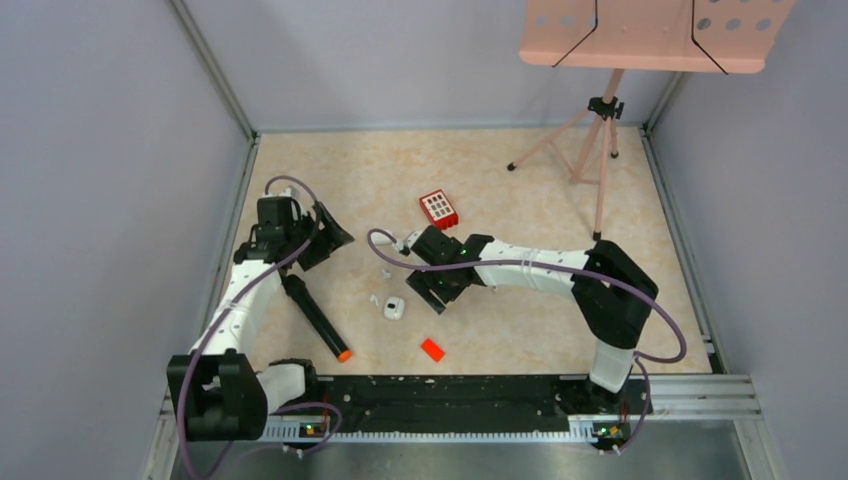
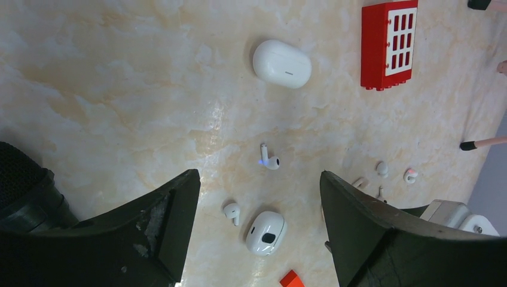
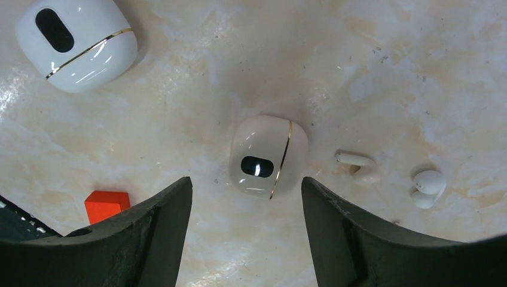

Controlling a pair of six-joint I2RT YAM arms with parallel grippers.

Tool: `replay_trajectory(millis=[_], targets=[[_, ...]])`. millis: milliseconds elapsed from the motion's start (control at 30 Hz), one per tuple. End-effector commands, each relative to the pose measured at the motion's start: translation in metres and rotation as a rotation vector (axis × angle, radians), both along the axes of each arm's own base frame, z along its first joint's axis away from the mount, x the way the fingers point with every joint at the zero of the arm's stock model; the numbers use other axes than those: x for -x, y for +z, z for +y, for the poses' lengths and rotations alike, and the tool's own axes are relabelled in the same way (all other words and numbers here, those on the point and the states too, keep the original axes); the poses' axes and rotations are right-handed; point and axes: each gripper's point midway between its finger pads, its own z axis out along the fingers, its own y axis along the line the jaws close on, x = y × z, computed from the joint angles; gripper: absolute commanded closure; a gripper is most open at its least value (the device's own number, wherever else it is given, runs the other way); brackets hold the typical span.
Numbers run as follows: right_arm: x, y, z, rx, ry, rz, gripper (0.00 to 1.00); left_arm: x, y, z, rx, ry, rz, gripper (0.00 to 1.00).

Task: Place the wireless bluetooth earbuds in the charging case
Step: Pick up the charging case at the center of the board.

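Three closed charging cases lie on the marbled table. A cream case (image 3: 268, 156) with a gold seam and dark window sits just ahead of my open right gripper (image 3: 246, 179), apart from both fingers. A white case (image 3: 76, 43) with the same window lies further off; my open, empty left gripper (image 2: 258, 174) hovers to the left of and behind this white case (image 2: 266, 232) (image 1: 394, 308). A plain white case (image 2: 281, 64) lies beyond. The earbuds lie loose: one (image 2: 232, 210) beside the windowed case, one with a blue light (image 2: 270, 160), and two (image 3: 356, 160) (image 3: 429, 185) right of the cream case.
A red block (image 1: 438, 209) stands behind the right gripper (image 1: 440, 288). An orange-red chip (image 1: 432, 349) lies near the front rail. A black microphone with an orange end (image 1: 315, 318) lies by the left arm. A pink music stand (image 1: 600, 150) stands at the back right.
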Motion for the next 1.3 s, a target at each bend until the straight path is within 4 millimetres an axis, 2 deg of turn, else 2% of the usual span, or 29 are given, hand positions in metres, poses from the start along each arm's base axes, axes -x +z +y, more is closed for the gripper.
replay_trajectory(millis=[0, 333, 500, 733, 900, 967, 1067, 1100, 1200, 1233, 1267], targets=[[0.0, -0.006, 0.0, 0.017, -0.017, -0.018, 0.34, -0.018, 0.025, -0.002, 0.024, 0.003, -0.079, 0.22], [-0.001, -0.018, -0.001, 0.046, -0.015, -0.014, 0.36, -0.018, 0.026, 0.001, 0.013, 0.011, -0.086, 0.22], [-0.003, -0.024, -0.003, 0.059, -0.012, -0.017, 0.44, -0.018, 0.026, 0.0, 0.016, 0.01, -0.086, 0.22], [-0.005, -0.03, -0.008, 0.084, -0.009, -0.032, 0.44, -0.02, 0.027, 0.0, 0.017, 0.01, -0.089, 0.22], [-0.011, -0.028, -0.009, 0.084, 0.009, -0.069, 0.56, -0.022, 0.025, -0.002, 0.019, -0.005, -0.083, 0.23], [-0.016, -0.015, -0.008, 0.067, 0.036, -0.104, 0.61, -0.023, 0.024, -0.003, 0.019, -0.019, -0.082, 0.23], [-0.033, 0.017, -0.009, 0.047, 0.108, -0.206, 0.83, -0.028, 0.028, -0.012, 0.02, -0.089, -0.107, 0.23], [-0.04, 0.029, -0.011, 0.042, 0.127, -0.242, 0.85, -0.03, 0.03, -0.017, 0.023, -0.127, -0.12, 0.23], [-0.064, 0.073, -0.015, -0.012, 0.207, -0.401, 0.89, -0.036, 0.047, -0.051, 0.051, -0.312, -0.204, 0.23], [-0.071, 0.089, -0.016, -0.036, 0.244, -0.469, 0.89, -0.039, 0.056, -0.061, 0.067, -0.369, -0.244, 0.23], [-0.079, 0.109, -0.016, -0.063, 0.292, -0.562, 0.88, -0.037, 0.069, -0.079, 0.109, -0.464, -0.296, 0.23]])
